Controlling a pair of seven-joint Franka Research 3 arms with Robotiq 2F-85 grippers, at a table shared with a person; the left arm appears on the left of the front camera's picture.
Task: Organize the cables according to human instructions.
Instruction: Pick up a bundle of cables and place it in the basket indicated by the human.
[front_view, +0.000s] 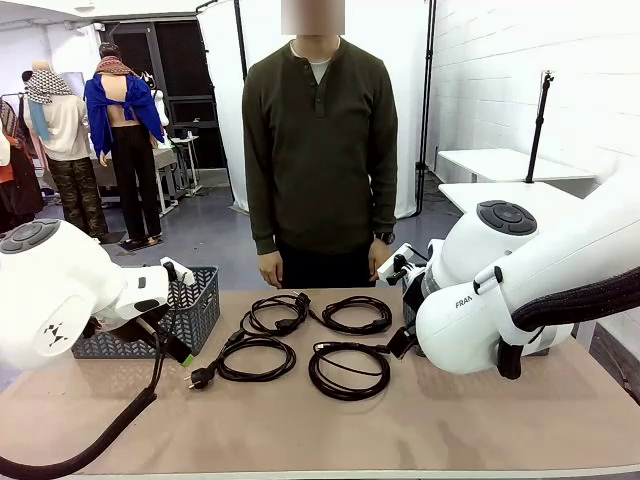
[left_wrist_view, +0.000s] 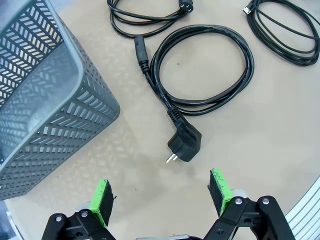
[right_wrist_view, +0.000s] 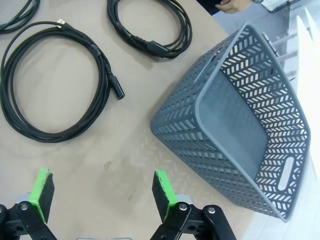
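Several black cables lie coiled on the tan table (front_view: 480, 420) between my two arms. The near-left cable (front_view: 256, 358) ends in a round plug (front_view: 200, 378). In the left wrist view that plug (left_wrist_view: 184, 145) lies just ahead of my open left gripper (left_wrist_view: 161, 196), its coil (left_wrist_view: 202, 70) beyond it. My right gripper (right_wrist_view: 102, 192) is open above bare table, with a coiled cable (right_wrist_view: 50, 85) ahead on its left and another cable (right_wrist_view: 150, 25) farther off. Neither gripper holds or touches anything.
A grey slotted basket (front_view: 185, 310) stands at the table's left, close beside my left gripper (left_wrist_view: 50, 100). A second grey basket (right_wrist_view: 240, 120) lies to the right of my right gripper. A person (front_view: 320, 150) stands at the far edge, hands down.
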